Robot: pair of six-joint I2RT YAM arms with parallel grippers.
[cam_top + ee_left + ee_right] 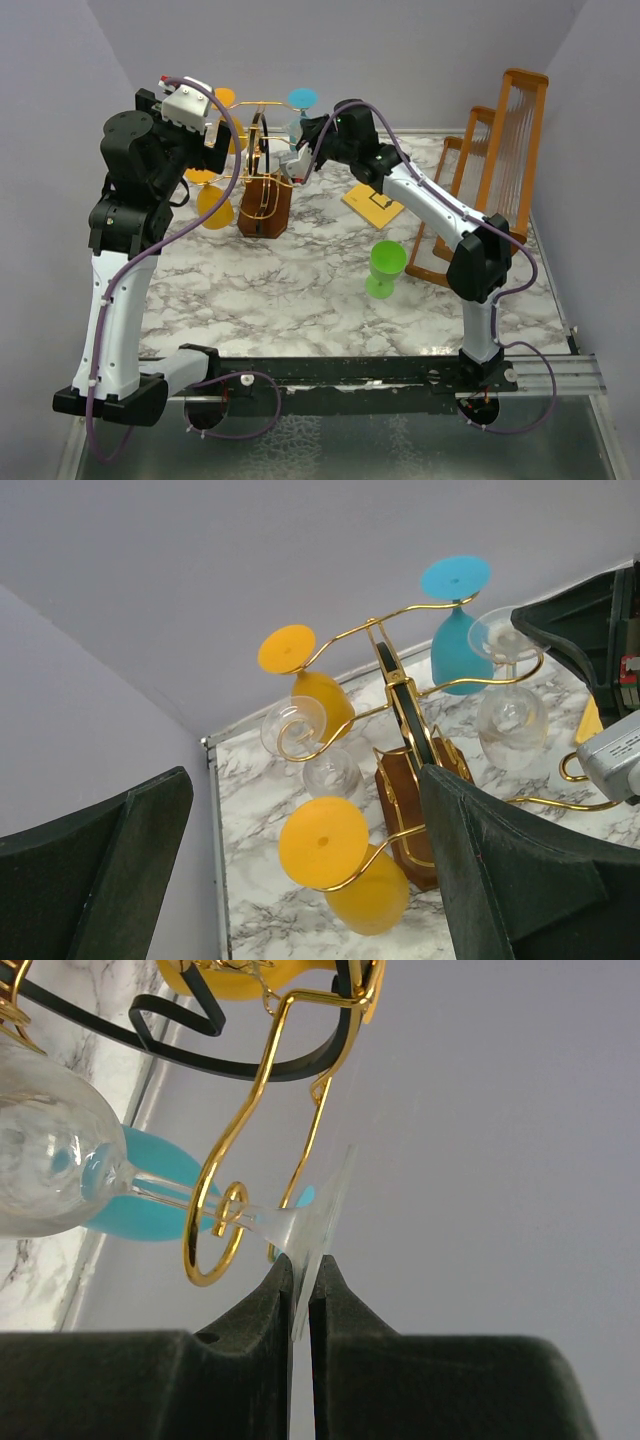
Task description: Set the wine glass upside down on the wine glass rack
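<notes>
The gold wire wine glass rack (262, 150) stands on a dark wooden block (265, 207) at the back of the table. My right gripper (297, 160) is shut on the foot (325, 1210) of a clear wine glass (45, 1160). The glass's stem lies inside a spiral arm end (215, 1230). In the left wrist view this glass (510, 715) hangs bowl down from the rack (400, 695). My left gripper (305, 780) is open and empty, just left of the rack, with a hung orange glass (365, 880) below it.
The rack also carries a second orange glass (320, 695), a blue glass (455, 640) and another clear glass (330, 770). A green glass (385, 265) stands upright mid-table. A yellow card (372, 205) lies near tall wooden frames (500, 150) at the right.
</notes>
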